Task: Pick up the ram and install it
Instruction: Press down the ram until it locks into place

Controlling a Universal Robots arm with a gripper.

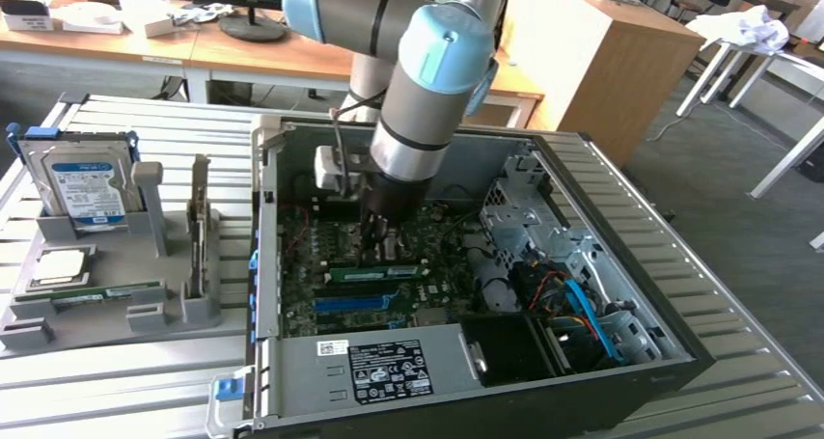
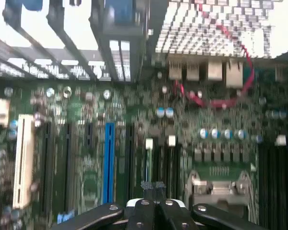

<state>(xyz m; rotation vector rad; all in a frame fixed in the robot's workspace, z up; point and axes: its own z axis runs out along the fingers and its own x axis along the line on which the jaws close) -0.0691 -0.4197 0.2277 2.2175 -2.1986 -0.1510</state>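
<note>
A long green ram stick [image 1: 373,271] stands on edge in a slot of the motherboard [image 1: 315,241] inside the open computer case [image 1: 670,309]. My gripper [image 1: 382,236] hangs straight down over the middle of this stick, fingers shut. In the wrist view the shut gripper [image 2: 153,186] has nothing clamped between its tips. The ram's thin upper edge [image 2: 149,160] runs away from them. Whether the tips touch the stick I cannot tell. A second green stick [image 1: 110,292] lies in the grey holder [image 1: 91,328] at the exterior view's left.
The holder also carries a silver hard drive [image 1: 84,183] and an upright grey card [image 1: 200,222]. A blue slot [image 1: 354,304] lies beside the ram. A bare CPU socket lies by the gripper; red wires [image 2: 216,101] and case walls stand well away from it.
</note>
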